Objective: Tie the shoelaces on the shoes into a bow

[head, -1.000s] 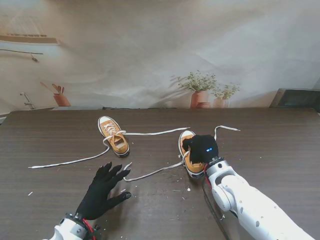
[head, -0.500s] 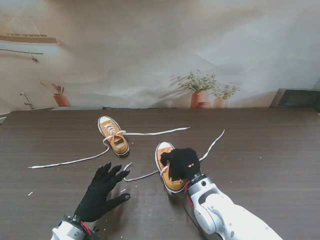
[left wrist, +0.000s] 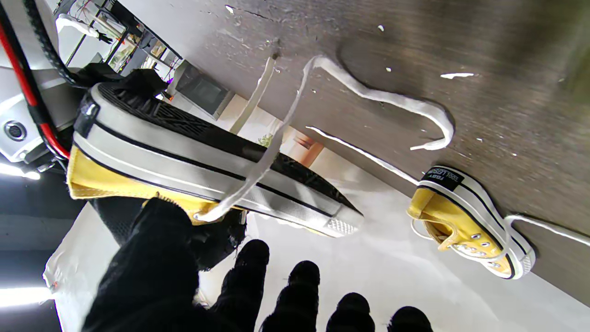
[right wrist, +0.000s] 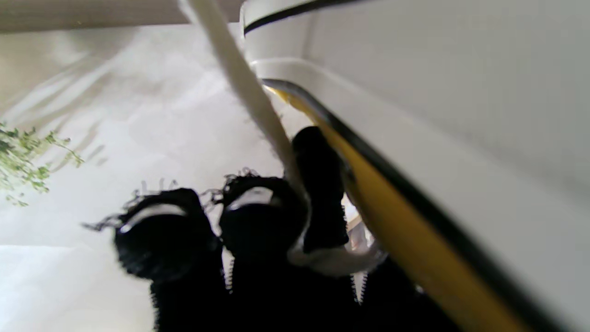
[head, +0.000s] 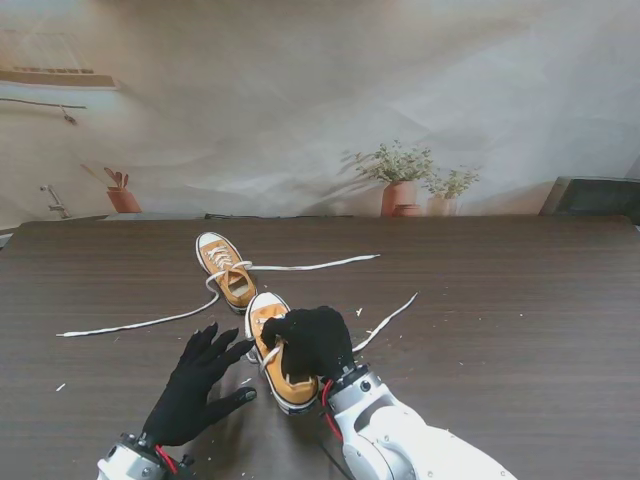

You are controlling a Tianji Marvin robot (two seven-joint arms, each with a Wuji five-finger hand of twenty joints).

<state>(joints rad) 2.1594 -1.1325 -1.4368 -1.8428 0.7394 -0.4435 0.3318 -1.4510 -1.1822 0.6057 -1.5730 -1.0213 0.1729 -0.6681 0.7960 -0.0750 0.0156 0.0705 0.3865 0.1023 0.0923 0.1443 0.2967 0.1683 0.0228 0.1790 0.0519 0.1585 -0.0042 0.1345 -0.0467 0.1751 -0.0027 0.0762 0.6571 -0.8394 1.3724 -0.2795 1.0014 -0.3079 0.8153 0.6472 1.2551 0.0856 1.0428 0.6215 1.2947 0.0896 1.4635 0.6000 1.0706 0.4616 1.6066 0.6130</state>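
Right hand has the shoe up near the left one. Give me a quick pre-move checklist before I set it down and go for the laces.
1. Right hand gripping the carried shoe: ok, fingers closed over its collar.
2. Carried shoe clear of the table: ok, the left wrist view shows its sole lifted.
3. Left hand free: ok, open, fingers spread, holding nothing.
4. Carried shoe's lace free: cannot tell, it trails across the table to the right; one strand crosses the sole.
5. Far shoe clear of the set-down spot: not ok, it sits right beside the carried shoe's toe.
6. Bow tied: not ok, laces loose.
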